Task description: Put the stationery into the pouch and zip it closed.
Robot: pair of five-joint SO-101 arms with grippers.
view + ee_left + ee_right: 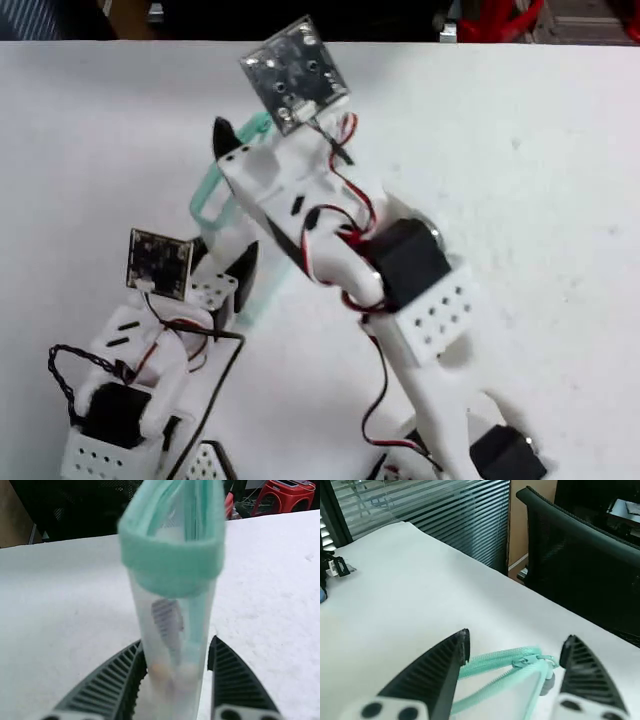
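Holding the pouch (172,565) in my left gripper (177,642): the two ribbed fingers (122,680) press on its clear sides, one on each side, so this hand is clamped on it. From this wrist the pouch runs straight away from the fingers, with its teal band at the far end.

Contents: stationery (167,620) shows through the clear wall. I see one piece with grey stripes, and pale and orange ends down between the fingers. I cannot tell the single items apart.

My right gripper (517,637) stands with its jaws wide apart at the pouch's other end. The zipper pull (540,660) lies between them, nearer one fingertip and touching neither. Two teal zipper tapes (490,662) run back from the pull and spread apart from each other.

High view: the pouch lies on the white table (540,150) between the two grippers. The left one is nearer the arm bases and the right one is farther out.

Behind the table edge, in the right wrist view: a black mesh chair (580,555) and window blinds (435,510).
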